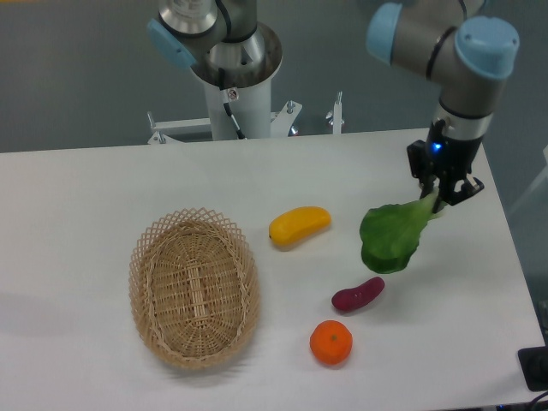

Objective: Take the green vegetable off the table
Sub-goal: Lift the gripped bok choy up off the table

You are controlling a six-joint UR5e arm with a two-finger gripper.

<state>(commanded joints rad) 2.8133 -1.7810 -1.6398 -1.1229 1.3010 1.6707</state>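
Note:
The green vegetable (391, 237) has broad dark green leaves and a pale stem. It hangs tilted, leaves down and to the left, above the white table (103, 180). My gripper (444, 196) is at the right side of the table, pointing down, and is shut on the vegetable's pale stem end. The leaves hang just above and to the right of the purple eggplant.
A yellow oblong fruit (299, 225) lies mid-table. A small purple eggplant (358, 295) and an orange (330, 342) lie in front of it. A wicker basket (193, 287) stands at the left. The arm's base post (235, 86) is at the back.

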